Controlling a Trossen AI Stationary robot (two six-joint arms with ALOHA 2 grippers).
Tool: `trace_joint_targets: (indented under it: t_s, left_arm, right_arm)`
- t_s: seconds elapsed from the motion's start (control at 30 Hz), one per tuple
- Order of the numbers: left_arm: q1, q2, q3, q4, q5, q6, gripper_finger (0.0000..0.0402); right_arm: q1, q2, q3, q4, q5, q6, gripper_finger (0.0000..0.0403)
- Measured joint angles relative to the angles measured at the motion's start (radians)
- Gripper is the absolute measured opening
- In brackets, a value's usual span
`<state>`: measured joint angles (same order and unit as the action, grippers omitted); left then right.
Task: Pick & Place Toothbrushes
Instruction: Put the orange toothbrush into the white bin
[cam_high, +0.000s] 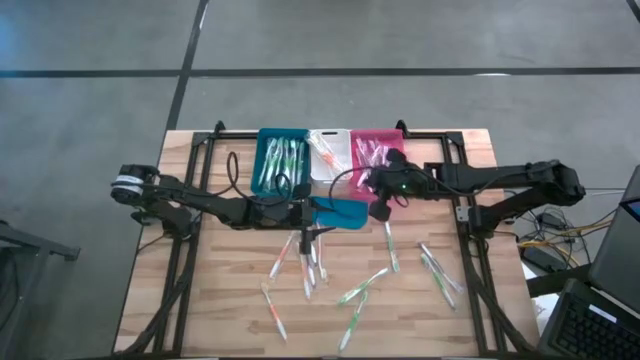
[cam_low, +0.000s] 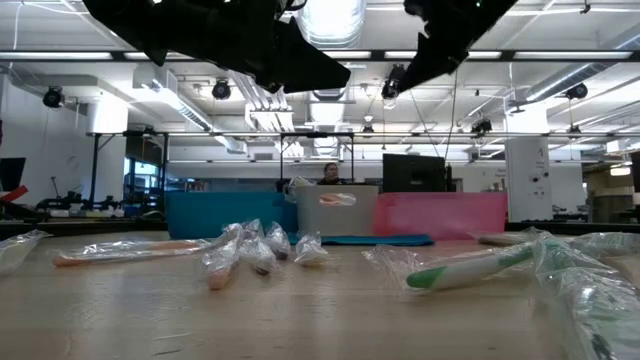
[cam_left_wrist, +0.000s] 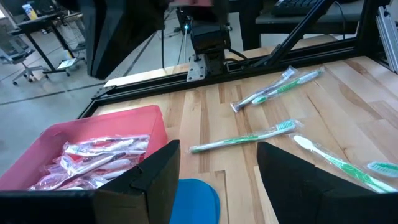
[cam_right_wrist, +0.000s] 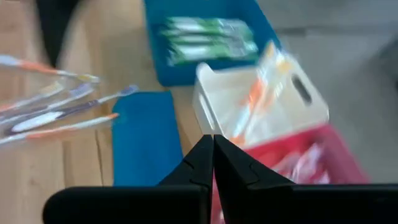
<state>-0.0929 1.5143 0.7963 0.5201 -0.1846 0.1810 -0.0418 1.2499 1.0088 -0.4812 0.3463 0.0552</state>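
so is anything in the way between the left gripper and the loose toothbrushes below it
Nothing visible. The left gripper hangs open above the table, near the flat teal piece, and the nearest loose toothbrushes lie unobstructed on the bare wood just below it. The right gripper, shut and empty, is off to the side by the pink bin.

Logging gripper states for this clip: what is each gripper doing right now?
Left gripper: open, holding nothing, above the table near the blue lid.
Right gripper: shut, nothing seen between its fingers, by the pink bin.
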Motion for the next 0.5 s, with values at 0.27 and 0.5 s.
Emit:
trace_joint_targets:
  t_s: [0.27, 0.5]
  left_arm:
    - [0.000, 0.000, 0.000, 0.000, 0.000, 0.000, 0.0218]
    - [0.000, 0.000, 0.000, -0.001, 0.000, 0.001, 0.0218]
  right_arm:
    - [0.096, -0.010, 0.000, 0.055, 0.005, -0.318, 0.0008]
    - [0.138, -0.038, 0.000, 0.018, 0.085, -0.547, 0.0008]
